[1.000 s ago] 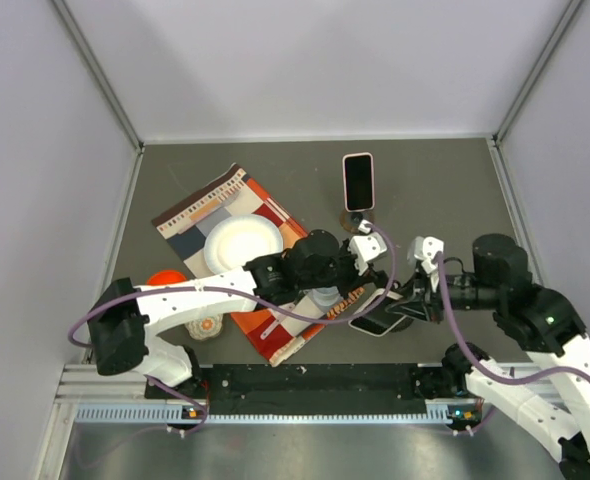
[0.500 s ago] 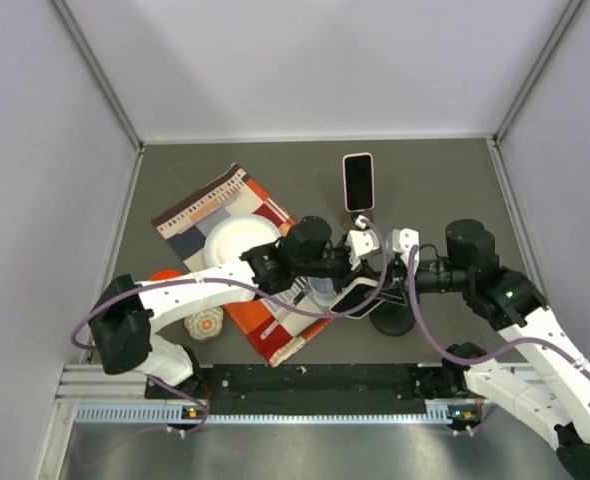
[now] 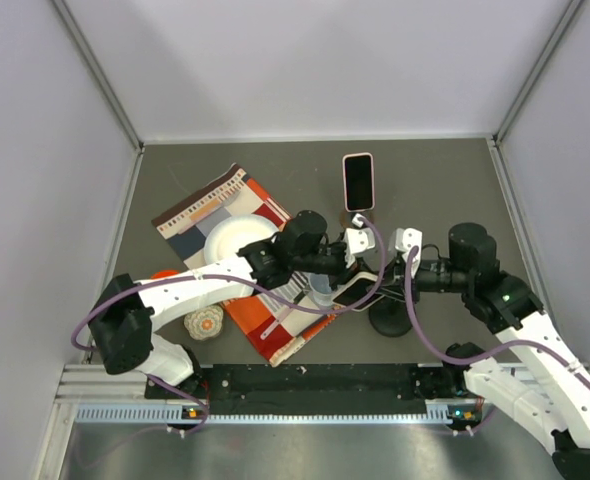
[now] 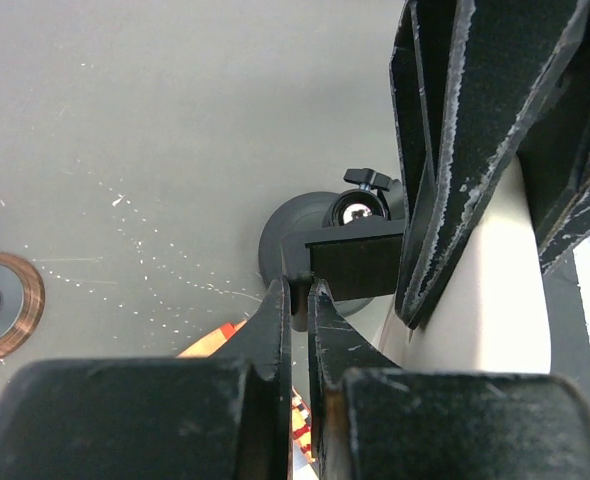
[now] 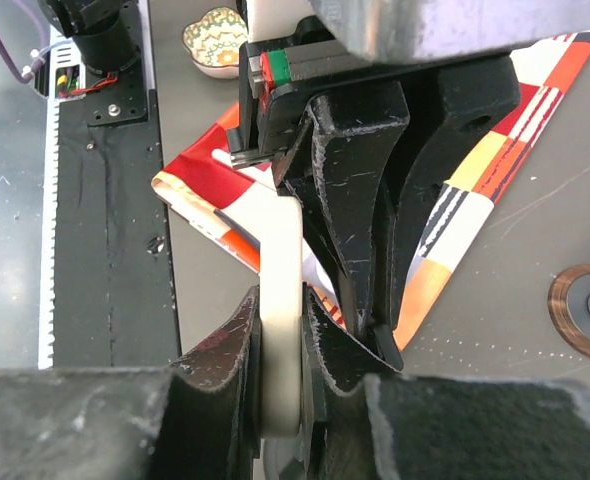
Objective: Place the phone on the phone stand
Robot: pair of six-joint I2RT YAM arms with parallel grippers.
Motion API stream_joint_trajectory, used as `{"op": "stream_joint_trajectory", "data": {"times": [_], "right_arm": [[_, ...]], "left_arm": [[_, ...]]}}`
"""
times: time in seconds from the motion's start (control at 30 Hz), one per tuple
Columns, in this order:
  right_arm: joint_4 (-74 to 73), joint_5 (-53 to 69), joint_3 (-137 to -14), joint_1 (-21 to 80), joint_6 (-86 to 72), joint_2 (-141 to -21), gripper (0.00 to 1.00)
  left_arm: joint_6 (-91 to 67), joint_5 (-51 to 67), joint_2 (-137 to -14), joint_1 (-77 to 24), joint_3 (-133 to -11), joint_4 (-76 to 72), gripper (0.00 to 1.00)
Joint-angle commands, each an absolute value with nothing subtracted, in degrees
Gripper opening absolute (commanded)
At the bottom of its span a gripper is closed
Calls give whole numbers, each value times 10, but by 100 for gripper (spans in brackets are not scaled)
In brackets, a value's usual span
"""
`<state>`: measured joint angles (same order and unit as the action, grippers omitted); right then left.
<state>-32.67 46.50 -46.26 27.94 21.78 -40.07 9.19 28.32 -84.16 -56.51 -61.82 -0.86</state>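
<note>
While the right gripper [image 5: 281, 335] clamps the cream phone [image 5: 278, 250] by its edge near the black phone stand [image 3: 390, 320], the left gripper [image 4: 300, 300] sits pinched nearly closed beside it.

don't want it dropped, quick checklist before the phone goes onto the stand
1. Grip: the right gripper is shut on the cream-edged phone: ok.
2. Target: the black round-based phone stand has no phone on it: ok.
3. Path: the left gripper is crowded against the phone and the stand: not ok.
4. Whether the left gripper, its fingers nearly together, grips the stand's plate: cannot tell.
5. The pink-cased second phone lies at the far side, out of the way: ok.
</note>
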Motion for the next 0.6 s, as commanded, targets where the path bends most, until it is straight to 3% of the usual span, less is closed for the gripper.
{"op": "stream_joint_trajectory", "data": {"times": [0.0,0.37,0.57], "right_arm": [[-277,460,-469,271,202,-380,0],[-308,359,-453,271,97,-355,0],[-402,291,-519,271,26,-424,0]], "left_arm": [[99,306,-836,-555,-621,-22,0],[54,208,-817,-547,-604,-52,0],[15,39,-802,-548,-602,-69,0]]}}
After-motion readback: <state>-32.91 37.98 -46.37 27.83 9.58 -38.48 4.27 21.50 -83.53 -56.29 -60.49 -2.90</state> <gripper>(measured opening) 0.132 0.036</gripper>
